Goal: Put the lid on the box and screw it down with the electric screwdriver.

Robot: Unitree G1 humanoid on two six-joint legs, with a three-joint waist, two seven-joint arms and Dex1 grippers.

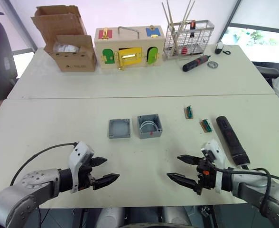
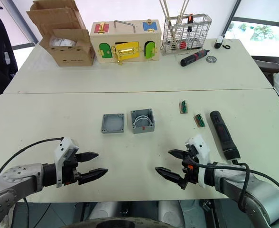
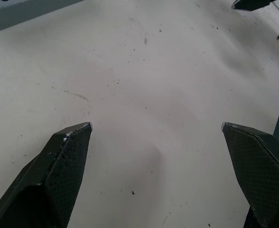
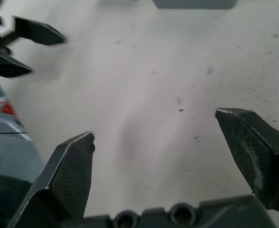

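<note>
Both my grippers hang low over the near edge of the white table (image 1: 44, 118), and both are empty. My left gripper (image 1: 105, 171) has its two black fingers spread apart, with only bare table between them, and my right gripper (image 1: 183, 168) is spread in the same way. The lid (image 1: 119, 128) lies flat on the table ahead of me, a little to the left of the middle, and the box (image 1: 150, 126) stands just beside it on its right, open at the top, with something white coiled inside. They are near each other but I think not touching. The lid lies forward of my left fingers, so I judge the left arm is the nearer one to lift it and carry it sideways over the box. The electric screwdriver (image 1: 232, 140) lies on my right side, just beyond my right gripper, its long axis running away from me, so the right arm should take it afterwards.
</note>
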